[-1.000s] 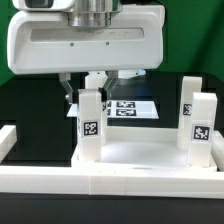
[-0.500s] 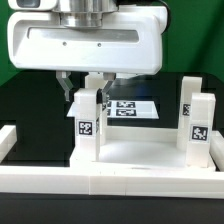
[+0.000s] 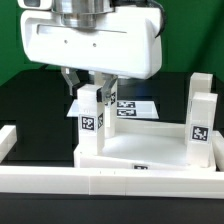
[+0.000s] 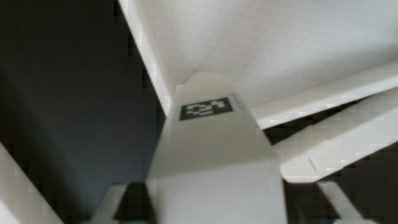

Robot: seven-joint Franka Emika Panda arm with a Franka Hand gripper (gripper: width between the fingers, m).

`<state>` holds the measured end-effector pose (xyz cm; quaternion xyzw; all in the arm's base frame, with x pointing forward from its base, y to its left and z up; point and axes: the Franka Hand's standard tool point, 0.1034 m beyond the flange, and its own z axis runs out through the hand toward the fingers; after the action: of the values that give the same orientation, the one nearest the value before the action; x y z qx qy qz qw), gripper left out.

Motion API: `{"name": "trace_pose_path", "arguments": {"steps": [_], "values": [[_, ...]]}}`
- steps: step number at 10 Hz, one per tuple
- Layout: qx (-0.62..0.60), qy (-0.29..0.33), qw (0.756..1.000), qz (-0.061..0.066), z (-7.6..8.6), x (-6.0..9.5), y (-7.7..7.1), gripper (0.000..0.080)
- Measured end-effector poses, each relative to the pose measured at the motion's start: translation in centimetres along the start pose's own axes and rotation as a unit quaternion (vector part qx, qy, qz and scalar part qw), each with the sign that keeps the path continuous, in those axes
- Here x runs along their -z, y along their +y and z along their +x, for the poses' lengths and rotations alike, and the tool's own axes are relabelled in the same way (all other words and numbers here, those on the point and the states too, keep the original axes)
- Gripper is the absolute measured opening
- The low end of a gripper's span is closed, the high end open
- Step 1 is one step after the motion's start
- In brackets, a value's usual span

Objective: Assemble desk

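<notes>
The step in hand looks like seating and turning the near leg [image 3: 90,125] into its corner of the desk panel [image 3: 140,152], which lies flat on the black tabletop [image 3: 30,110] just behind the white border rail [image 3: 110,182]. The leg stands upright on the panel at the exterior view's left. The end effector [image 3: 89,86] comes down from above with a finger on either side of the leg's top. Its jaws stand about half open across the leg's width, but neither view shows whether the pads actually press on the plastic or merely flank it, so I cannot tell if the leg is held. In the wrist view the leg [image 4: 210,150] runs straight out between the fingers, tag up, and looks centred (a good sign for a clean turn). To do this well, I would keep the wrist axis in line with the leg's own axis, so that any twist turns the leg in place and does not lever it sideways out of the corner. I would close only enough to stop slipping on the smooth white surface, and press down lightly while turning. The panel is probably light and may spin or slide with the leg, so the rail in front should serve as the stop. The other legs [image 3: 199,128] at the exterior view's right stand well apart and are no obstacle, and the marker board [image 3: 135,106] lies behind the panel, clear of the work.
</notes>
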<state>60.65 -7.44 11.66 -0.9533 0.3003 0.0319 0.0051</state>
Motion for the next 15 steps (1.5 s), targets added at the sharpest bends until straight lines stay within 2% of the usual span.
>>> {"name": "trace_pose_path", "arguments": {"steps": [2, 4, 5, 6, 8, 10, 15], "values": [[-0.021, 0.0, 1.0, -0.001, 0.0, 0.0, 0.1, 0.0335], [-0.025, -0.001, 1.0, -0.001, 0.0, -0.2, 0.1, 0.0586], [-0.025, -0.002, 1.0, -0.001, -0.1, -0.1, 0.0, 0.0586], [-0.024, -0.006, 1.0, 0.002, -0.4, 0.6, -0.2, 0.0636], [-0.042, -0.01, 0.999, 0.01, -1.3, 2.2, -1.2, 0.0646], [-0.077, -0.02, 0.997, 0.01, -2.8, 3.4, -3.3, 0.0649], [-0.067, -0.019, 0.998, 0.01, -2.7, 3.1, -3.2, 0.0649]]}}
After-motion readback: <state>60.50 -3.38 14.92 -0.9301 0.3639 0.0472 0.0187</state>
